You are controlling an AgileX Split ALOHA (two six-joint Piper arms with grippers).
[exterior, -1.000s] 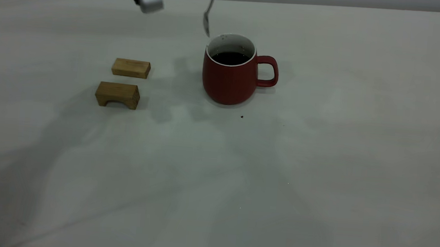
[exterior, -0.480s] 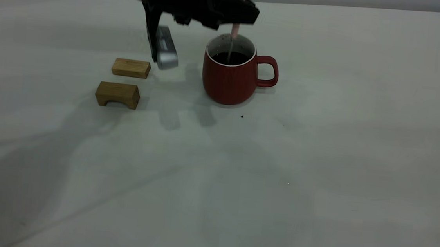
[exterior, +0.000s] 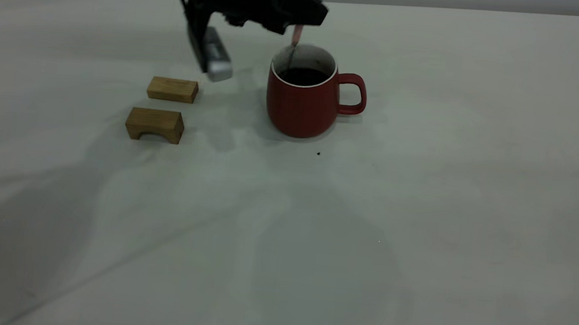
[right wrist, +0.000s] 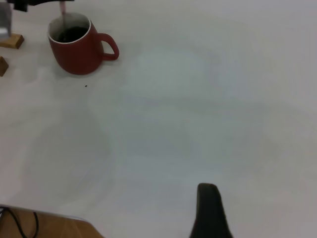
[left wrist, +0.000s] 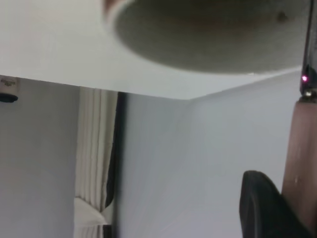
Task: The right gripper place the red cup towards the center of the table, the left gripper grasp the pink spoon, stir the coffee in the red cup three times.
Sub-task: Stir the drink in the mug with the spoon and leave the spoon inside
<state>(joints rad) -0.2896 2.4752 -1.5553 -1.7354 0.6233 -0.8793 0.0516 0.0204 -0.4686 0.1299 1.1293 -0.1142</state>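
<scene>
Exterior view: the black left gripper [exterior: 300,23] has shifted slightly toward the counter's left edge since half a second ago. Its jaws are closed on the slim pink spoon [exterior: 295,41], which dips into one dark red ceramic cup [exterior: 302,99] of black coffee [exterior: 304,76] near the pale grey counter's [exterior: 419,219] far edge. Two wooden blocks [exterior: 172,90] lie left of it.

Table [exterior: 419,219] with red cup [exterior: 301,106], wooden blocks [exterior: 162,106].
</scene>
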